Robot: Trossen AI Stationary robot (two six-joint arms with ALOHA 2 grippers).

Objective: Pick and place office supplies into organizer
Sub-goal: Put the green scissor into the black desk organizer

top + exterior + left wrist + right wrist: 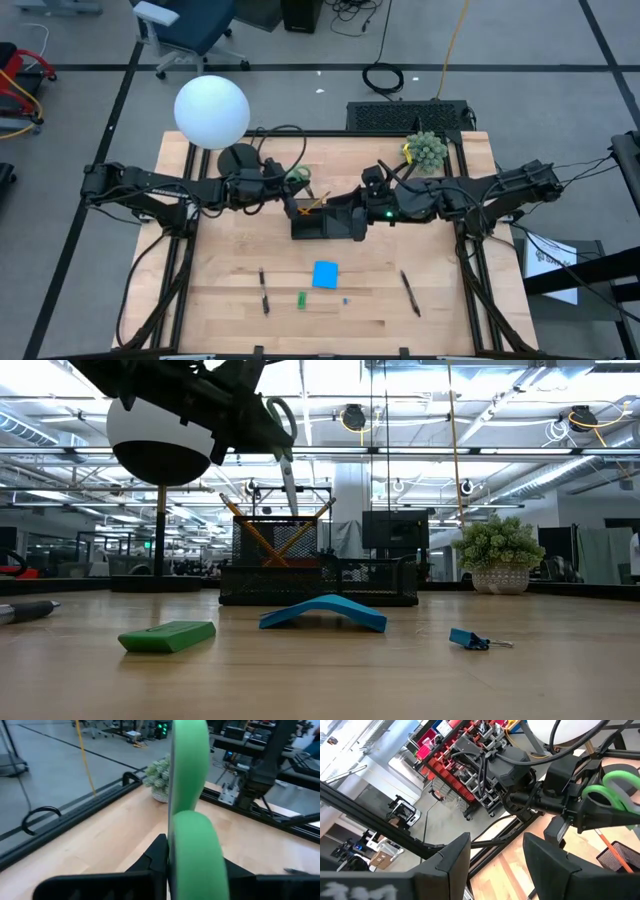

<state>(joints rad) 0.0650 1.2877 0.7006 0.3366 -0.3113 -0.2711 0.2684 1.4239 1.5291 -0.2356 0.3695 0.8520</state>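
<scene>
- My left gripper (285,186) holds the green-handled scissors (284,455) by the handles, blades pointing down into the tall back compartment of the organizer (322,222).
- Two orange pencils (268,536) lean crossed in that compartment.
- My right gripper (352,212) hovers high above the organizer, fingers (451,859) parted, holding nothing.
- The blue note pad (325,274), green piece (301,298) and two black pens (264,291) lie on the table (220,255) in front.

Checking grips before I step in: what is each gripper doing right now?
Left gripper: closed on the green-handled scissors, blades down over the organizer.
Right gripper: open, holding nothing, high above the organizer.
</scene>
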